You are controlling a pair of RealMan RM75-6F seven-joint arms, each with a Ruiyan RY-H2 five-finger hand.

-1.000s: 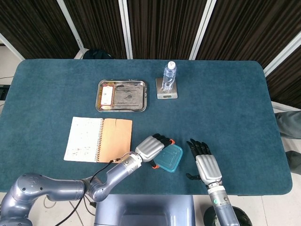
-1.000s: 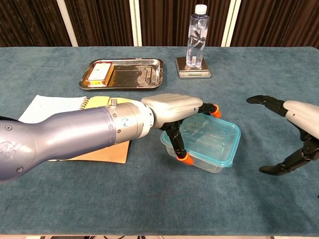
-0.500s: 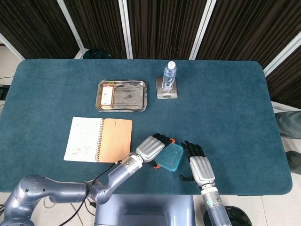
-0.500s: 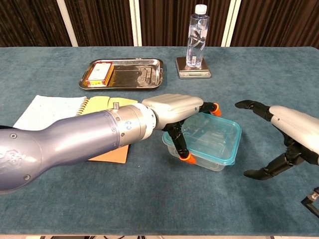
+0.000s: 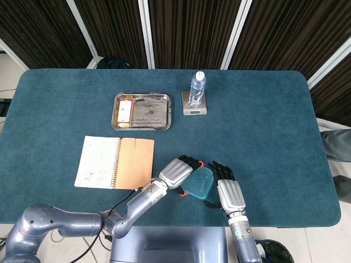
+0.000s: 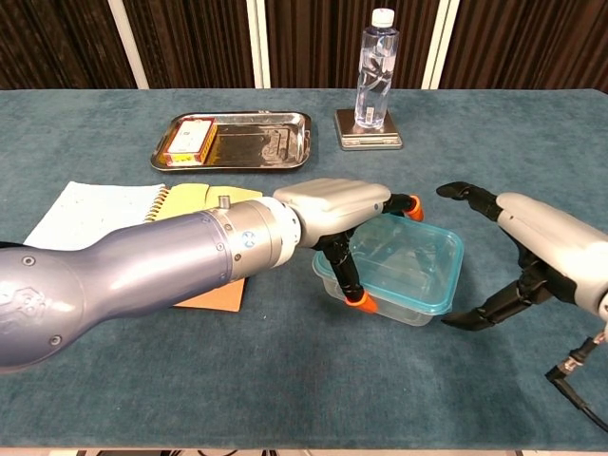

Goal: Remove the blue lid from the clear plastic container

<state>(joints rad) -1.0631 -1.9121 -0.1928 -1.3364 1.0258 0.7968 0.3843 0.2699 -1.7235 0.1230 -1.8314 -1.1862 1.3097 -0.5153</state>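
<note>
Clear plastic container with its blue lid still seated, resting on the bench near the front edge, between my two robot hands. My left robot hand grasps the container from its left end, its orange-tipped fingers wrapped down the near wall and over the far rim, steadying the box. My right robot hand is released, fingers spread wide and empty, just beside the container's right end but apart from it, thumb low and the other fingers above. The container's long axis runs roughly left to right across the chest view, so the free lid edge faces my right robot hand directly. In my judgement the lid's right rim is the place to catch.
</note>
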